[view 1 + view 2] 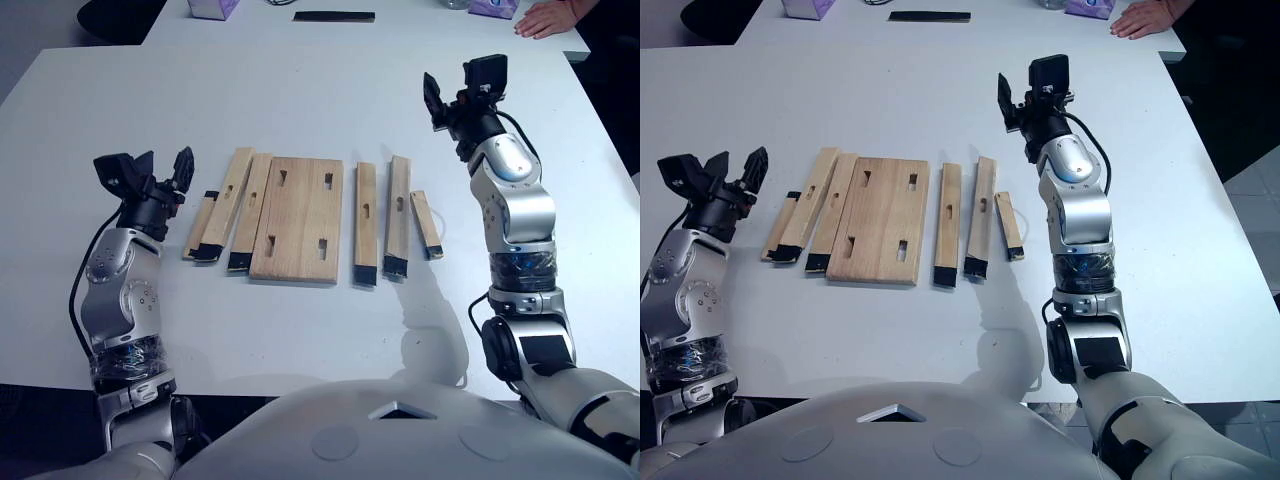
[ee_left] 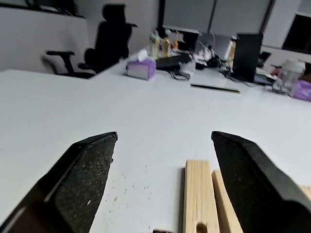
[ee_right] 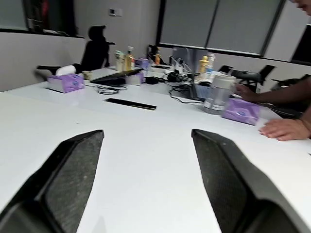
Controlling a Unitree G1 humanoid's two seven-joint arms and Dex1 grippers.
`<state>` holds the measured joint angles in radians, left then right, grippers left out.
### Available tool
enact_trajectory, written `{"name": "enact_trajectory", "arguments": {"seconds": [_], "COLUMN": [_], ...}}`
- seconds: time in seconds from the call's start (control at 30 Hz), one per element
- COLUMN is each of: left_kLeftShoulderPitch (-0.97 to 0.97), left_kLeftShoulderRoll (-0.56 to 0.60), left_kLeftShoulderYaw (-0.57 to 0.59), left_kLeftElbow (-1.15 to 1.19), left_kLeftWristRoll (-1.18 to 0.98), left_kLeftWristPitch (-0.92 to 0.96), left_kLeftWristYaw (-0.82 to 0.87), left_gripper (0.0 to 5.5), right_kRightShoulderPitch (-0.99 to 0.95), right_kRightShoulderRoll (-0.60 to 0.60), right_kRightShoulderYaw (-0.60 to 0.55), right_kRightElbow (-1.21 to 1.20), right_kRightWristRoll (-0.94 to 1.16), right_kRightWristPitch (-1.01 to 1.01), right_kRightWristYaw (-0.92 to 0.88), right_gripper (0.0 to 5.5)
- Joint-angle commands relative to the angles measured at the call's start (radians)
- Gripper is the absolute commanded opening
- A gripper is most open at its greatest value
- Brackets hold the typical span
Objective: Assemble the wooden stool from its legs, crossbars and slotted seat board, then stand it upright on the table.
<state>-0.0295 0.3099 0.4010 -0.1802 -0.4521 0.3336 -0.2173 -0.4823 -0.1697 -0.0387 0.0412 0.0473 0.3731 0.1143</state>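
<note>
Left eye view: seat board [image 1: 298, 218] lay flat near the middle of the white table [image 1: 300, 100], four slots facing up; left legs [image 1: 240, 205], two long slotted pieces, lay side by side just beside the board's left edge; left crossbar [image 1: 200, 228], a short piece, lay outermost, against them; right legs [image 1: 365, 222], two more, lay side by side to the board's right, a narrow gap between each; right crossbar [image 1: 427, 224] lay beyond those; all parts flat and unassembled, dark caps on their near ends; left gripper [image 1: 145, 170] hovered just left of the left crossbar, fingers spread wide, holding nothing; right gripper [image 1: 458, 90] was raised beyond the right crossbar, well apart from the wood, fingers spread, holding nothing.

Right eye view: same layout; a black strip [image 1: 929, 16] lay on the farther table.

Left wrist view: both dark fingers [image 2: 87, 165] stood wide apart with bare tabletop between them; the ends of two wooden pieces showed near the other finger, not touched; purple tissue box [image 2: 141, 69] and office chair [image 2: 104, 39] behind.

Right wrist view: fingers wide apart over bare table, gripping nothing; a clear jar [image 3: 217, 92] stood on the far table.
</note>
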Motion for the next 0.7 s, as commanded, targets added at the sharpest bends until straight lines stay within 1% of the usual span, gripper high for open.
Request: {"name": "enact_trajectory", "arguments": {"seconds": [0.03, 0.23, 0.57, 0.7], "left_kLeftShoulderPitch": [-0.026, -0.043, -0.058, -0.059], "left_kLeftShoulderRoll": [-0.053, -0.091, -0.160, -0.187], "left_kLeftShoulderYaw": [-0.026, -0.056, -0.129, -0.132], "left_kLeftElbow": [-0.062, -0.065, -0.093, -0.103], "left_kLeftWristRoll": [0.029, 0.073, 0.110, 0.085], "left_kLeftWristPitch": [-0.015, -0.060, -0.095, -0.094], "left_kLeftWristYaw": [0.079, 0.127, 0.159, 0.161], "left_gripper": [3.62, 3.62, 3.62, 3.62], "right_kRightShoulderPitch": [0.021, 0.028, 0.008, 0.010], "right_kRightShoulderRoll": [0.000, 0.031, 0.069, 0.081], "right_kRightShoulderYaw": [0.000, 0.015, 0.032, 0.029], "right_kRightElbow": [0.063, 0.075, 0.071, 0.072], "right_kRightWristRoll": [-0.050, -0.073, -0.020, -0.008], "right_kRightWristPitch": [-0.068, -0.132, -0.118, -0.127], "right_kRightWristYaw": [-0.055, -0.084, -0.005, -0.003], "right_gripper": [3.34, 3.34, 3.34, 3.34]}}
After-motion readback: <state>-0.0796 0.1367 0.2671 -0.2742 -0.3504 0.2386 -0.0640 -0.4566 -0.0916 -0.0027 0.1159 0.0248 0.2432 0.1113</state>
